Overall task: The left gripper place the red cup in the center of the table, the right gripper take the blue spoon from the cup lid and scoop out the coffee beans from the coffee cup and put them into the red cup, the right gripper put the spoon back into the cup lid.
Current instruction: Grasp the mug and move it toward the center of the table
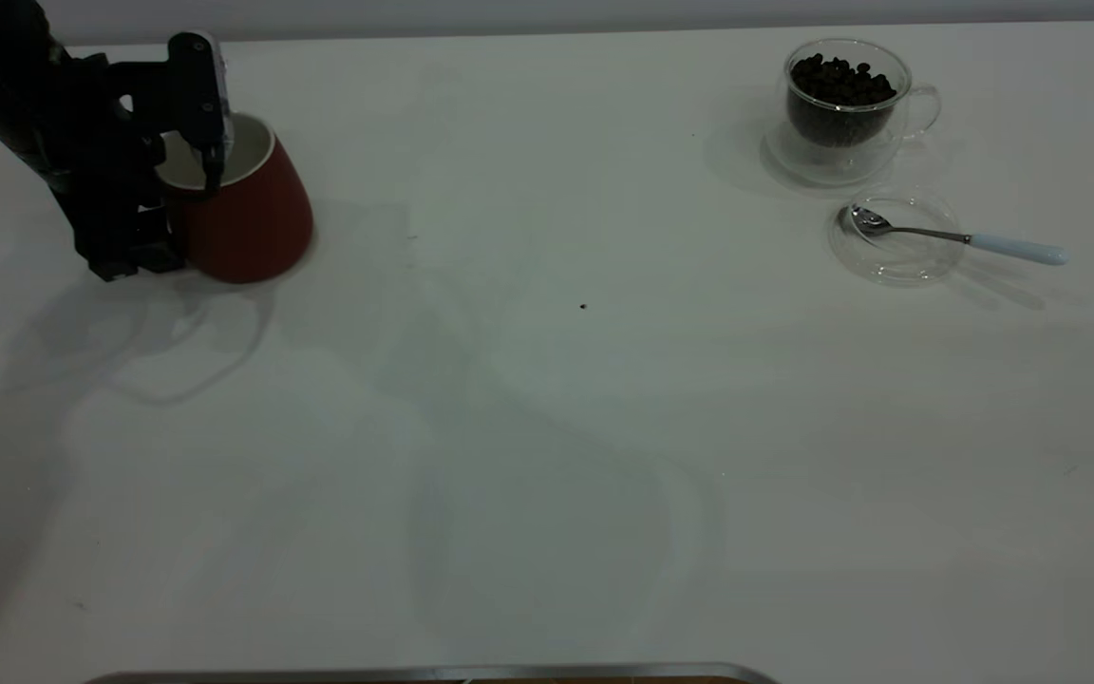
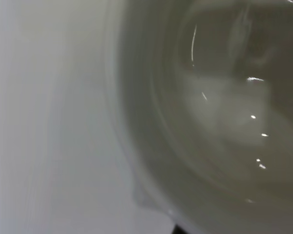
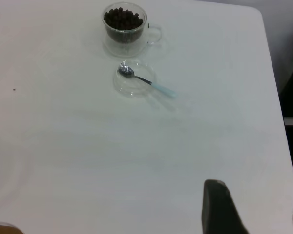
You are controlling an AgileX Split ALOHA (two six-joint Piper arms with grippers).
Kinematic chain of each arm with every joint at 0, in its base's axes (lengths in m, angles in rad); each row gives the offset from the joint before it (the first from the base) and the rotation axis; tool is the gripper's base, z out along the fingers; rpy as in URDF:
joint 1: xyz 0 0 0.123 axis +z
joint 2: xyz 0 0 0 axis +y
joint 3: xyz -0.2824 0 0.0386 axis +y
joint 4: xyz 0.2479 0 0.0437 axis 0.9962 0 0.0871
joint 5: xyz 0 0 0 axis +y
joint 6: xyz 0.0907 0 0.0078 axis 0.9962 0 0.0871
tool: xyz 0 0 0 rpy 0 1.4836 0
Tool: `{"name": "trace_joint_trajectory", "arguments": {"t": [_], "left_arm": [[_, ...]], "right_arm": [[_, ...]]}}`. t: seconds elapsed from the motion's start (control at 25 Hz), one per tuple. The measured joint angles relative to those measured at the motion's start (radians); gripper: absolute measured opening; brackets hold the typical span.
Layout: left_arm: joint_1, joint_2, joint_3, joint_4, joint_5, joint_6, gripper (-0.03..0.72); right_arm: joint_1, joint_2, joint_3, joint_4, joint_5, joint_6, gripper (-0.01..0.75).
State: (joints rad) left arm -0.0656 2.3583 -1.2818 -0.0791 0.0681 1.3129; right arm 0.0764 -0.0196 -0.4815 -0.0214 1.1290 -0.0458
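Exterior view: we have the left gripper point(image 1: 188, 163) open astride the red cup's point(image 1: 245, 217) rim, one finger inside; the cup tilts. The black speck point(image 1: 583, 306) at table centre lies well to the cup's right.

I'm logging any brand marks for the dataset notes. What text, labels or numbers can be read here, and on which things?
None: no readable text shows in any view.
red cup, the open left gripper astride its rim: plain, no print.
coffee cup: clear glass, no marking.
cup lid and blue spoon: no marking.
table: bare white, only a small dark speck.
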Motion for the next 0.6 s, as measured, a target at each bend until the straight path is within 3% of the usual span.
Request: {"name": "trace_joint_trajectory", "arguments": {"t": [0.6], "left_arm": [[-0.039,0.001,0.0,0.012,-0.061,0.032,0.59]], "right_arm": [[0.0,0.0,0.0,0.0,0.0,0.0,0.402]]}}
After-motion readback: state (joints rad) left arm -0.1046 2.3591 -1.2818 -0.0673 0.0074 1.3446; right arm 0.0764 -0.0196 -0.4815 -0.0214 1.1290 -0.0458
